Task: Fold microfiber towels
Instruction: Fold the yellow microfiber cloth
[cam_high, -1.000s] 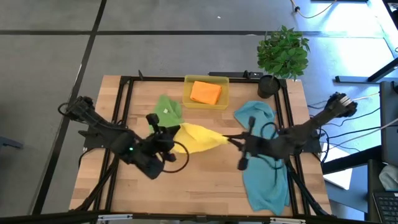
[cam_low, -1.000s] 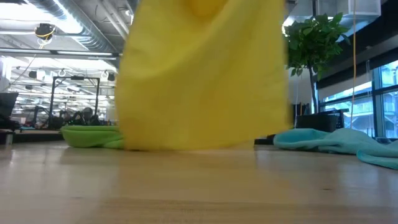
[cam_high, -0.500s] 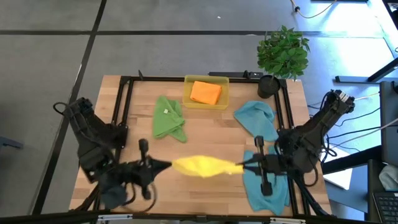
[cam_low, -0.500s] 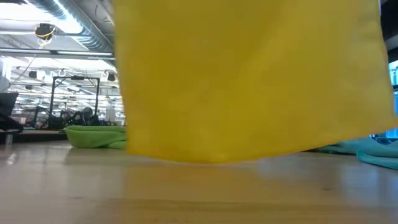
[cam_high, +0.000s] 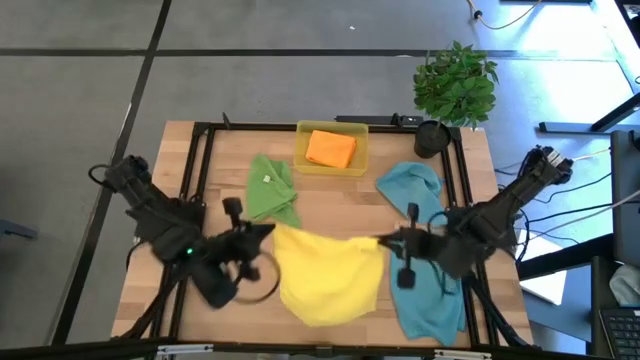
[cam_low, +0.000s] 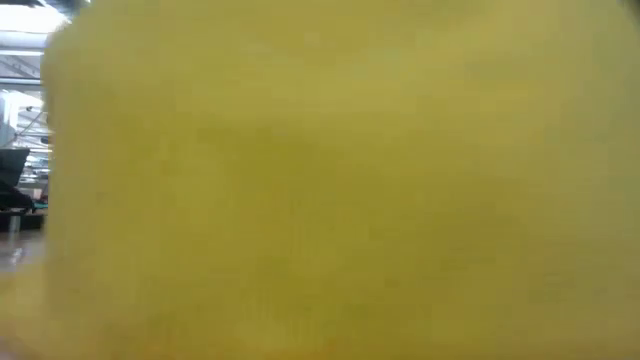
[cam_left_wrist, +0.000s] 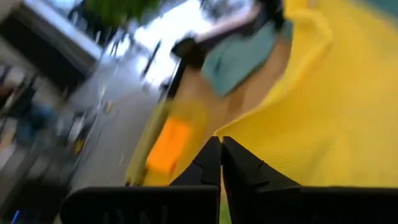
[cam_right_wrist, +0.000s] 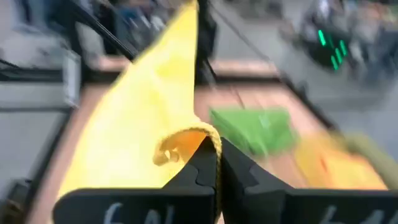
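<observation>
Low view is showing only yellow; high view is showing left gripper (cam_high: 268, 231) and right gripper (cam_high: 380, 242) pinching yellow towel (cam_high: 328, 275) corners, hanging above surface (cam_high: 330, 195)

I see the yellow towel (cam_high: 330, 280) spread open near the table's front edge, its two far corners lifted. The green towel (cam_high: 271, 190) lies crumpled behind it, the orange towel (cam_high: 331, 148) folded, teal-blue towels (cam_high: 425, 260) rumpled at right.

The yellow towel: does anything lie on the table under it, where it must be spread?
Nothing visible does. The yellow towel hangs between the left tool and the right tool; one teal towel lies beside it.
</observation>
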